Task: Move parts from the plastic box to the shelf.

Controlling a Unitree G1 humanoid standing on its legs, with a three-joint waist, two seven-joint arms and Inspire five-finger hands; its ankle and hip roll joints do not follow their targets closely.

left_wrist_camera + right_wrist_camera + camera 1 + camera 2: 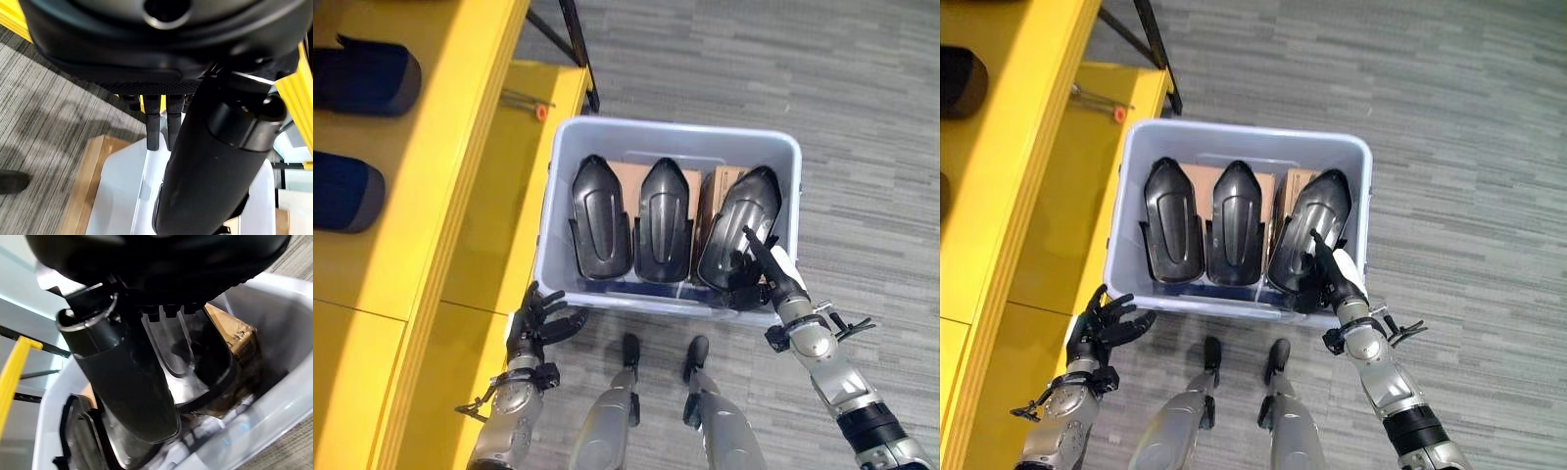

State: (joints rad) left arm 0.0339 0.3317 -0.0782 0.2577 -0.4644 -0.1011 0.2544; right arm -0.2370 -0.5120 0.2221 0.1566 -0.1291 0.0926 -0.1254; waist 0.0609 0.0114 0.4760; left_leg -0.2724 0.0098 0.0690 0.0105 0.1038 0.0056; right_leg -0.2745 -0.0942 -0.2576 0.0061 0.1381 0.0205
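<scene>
Parts: three black moulded shells stand side by side in the box at the centre of the frame: the left part [601, 217], the middle part [664, 220] and the right part [736, 227], which leans to the right.
Box: a pale blue-grey plastic box [677, 133] with its top open, on the grey carpet [862, 117], touching the yellow shelf on its left side.
Cardboard: brown cardboard [628, 174] shows behind the parts, inside the box.
Shelf: a yellow shelf [460, 117] fills the left side of the frame; two dark blue rounded items lie on it, one at the upper left [367, 78] and one just below it [345, 191].
Small item: an orange-tipped thing [540, 112] lies on the lower yellow board near the box's far left corner.
Right hand: the right hand [766, 269] reaches over the box's near right rim and touches the lower end of the right part; its fingers are not closed round the part.
Left hand: the left hand [536, 318] hangs at the lower left, just outside the box's near left corner, fingers loosely spread and holding nothing.
</scene>
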